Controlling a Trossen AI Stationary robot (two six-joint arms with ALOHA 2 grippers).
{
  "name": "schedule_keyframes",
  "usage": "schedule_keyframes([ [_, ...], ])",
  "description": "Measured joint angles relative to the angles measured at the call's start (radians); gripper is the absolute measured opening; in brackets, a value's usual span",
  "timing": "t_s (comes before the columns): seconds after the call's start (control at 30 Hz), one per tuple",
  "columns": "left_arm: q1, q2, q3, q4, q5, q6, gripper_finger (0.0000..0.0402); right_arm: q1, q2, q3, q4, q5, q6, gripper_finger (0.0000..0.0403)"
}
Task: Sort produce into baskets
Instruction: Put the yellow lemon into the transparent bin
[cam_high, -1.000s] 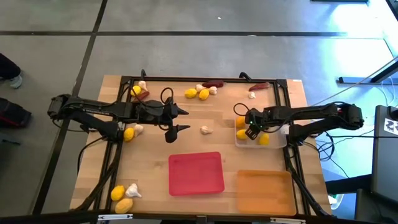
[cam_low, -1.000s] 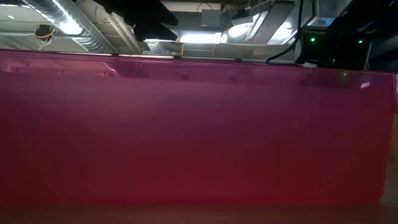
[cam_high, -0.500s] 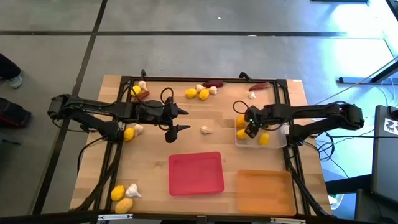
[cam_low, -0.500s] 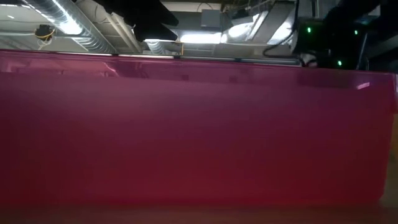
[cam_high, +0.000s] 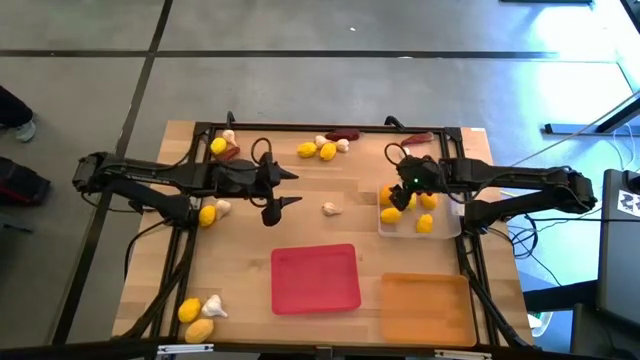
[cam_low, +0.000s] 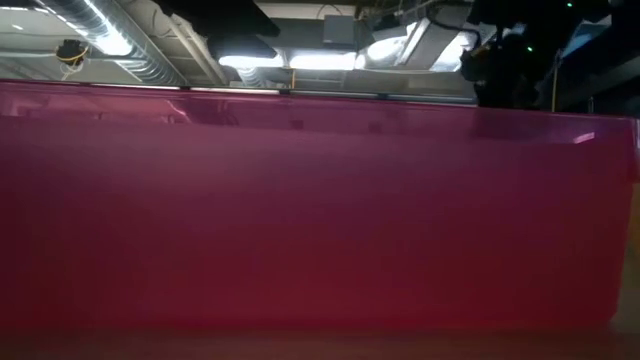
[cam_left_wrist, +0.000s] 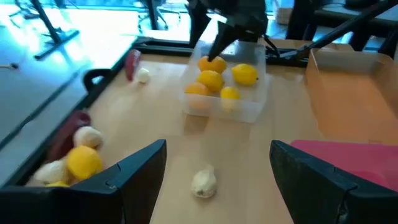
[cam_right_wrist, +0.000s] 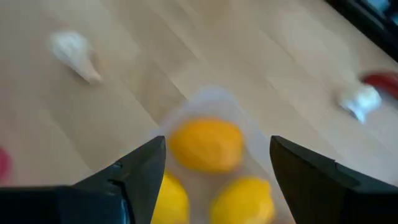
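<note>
Now 5 lemons (cam_high: 398, 203) in the clear tray, axes mixed.

1. The wooden table (cam_high: 240, 270) has a dark frame around it.
2. A red tray (cam_high: 315, 278), an orange tray (cam_high: 423, 308) and a clear tray (cam_high: 445, 230) sit on the wood.
3. The clear tray, with lemons in it, lies right under the right gripper's fingers (cam_right_wrist: 134, 171).
4. One garlic bulb (cam_left_wrist: 203, 182) lies on bare wood, just ahead of the left gripper's fingers (cam_left_wrist: 134, 171).
5. More lemons (cam_high: 318, 151), garlic and red chili peppers (cam_high: 417, 138) lie far past both sets of fingers, by the table's edges.
</note>
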Motion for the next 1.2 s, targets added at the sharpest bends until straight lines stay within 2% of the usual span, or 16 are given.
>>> schedule_keyframes([
  [0.17,0.0,-0.059,0.0,-0.037,-0.121,0.018,0.0283,0.057,0.002,0.0,0.178,-0.005,-0.066,0.028],
  [0.33,0.011,-0.06,0.0,-0.113,-0.228,0.009,0.0283,0.119,0.002,0.0,0.34,-0.005,-0.121,0.028],
  [0.5,0.061,-0.019,0.0,-0.157,-0.242,-0.004,0.0283,0.165,0.005,0.0,0.419,-0.004,-0.156,0.028],
  [0.7,0.148,0.065,0.0,-0.144,-0.253,-0.028,0.0283,0.181,0.026,0.0,0.426,0.011,-0.164,0.028],
  [0.97,0.266,0.244,0.0,-0.028,-0.144,0.019,0.0283,0.178,0.059,0.0,0.428,0.011,-0.182,0.028],
  [1.2,0.396,0.369,0.016,0.06,0.029,0.037,0.0283,0.179,0.074,-0.001,0.428,0.011,-0.182,0.028],
])
